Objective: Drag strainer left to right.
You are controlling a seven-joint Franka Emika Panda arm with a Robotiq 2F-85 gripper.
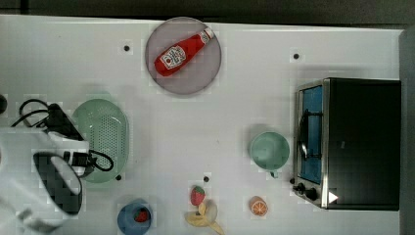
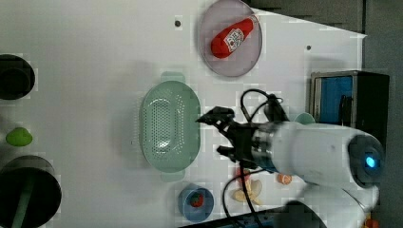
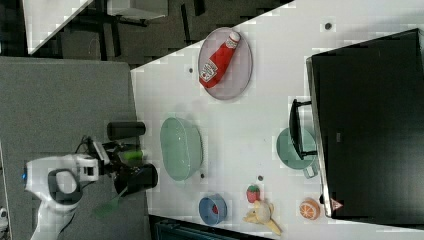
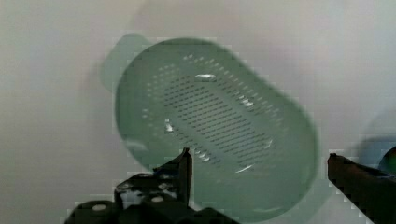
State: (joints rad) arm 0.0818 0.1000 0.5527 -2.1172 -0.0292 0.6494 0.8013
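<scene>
The strainer point(image 1: 105, 129) is a pale mint-green oblong colander dotted with holes, lying on the white table at the top view's left. It also shows in the left view point(image 2: 168, 126) and the right view point(image 3: 181, 147). My gripper point(image 2: 213, 134) hangs open high above the strainer, with nothing between its fingers. In the wrist view the strainer point(image 4: 219, 126) lies below, and the gripper point(image 4: 259, 158) has its two dark fingertips spread wide over the near rim. The white arm point(image 1: 39, 181) covers the strainer's edge at the top view's left.
A grey plate point(image 1: 205, 73) with a ketchup bottle point(image 1: 183, 53) sits at the back. A mint cup point(image 1: 269, 151) stands beside the toaster oven point(image 1: 352, 142) at the top view's right. A blue bowl point(image 1: 128, 221), strawberry point(image 1: 197, 195), banana point(image 1: 205, 218) and orange half point(image 1: 258, 206) line the front edge.
</scene>
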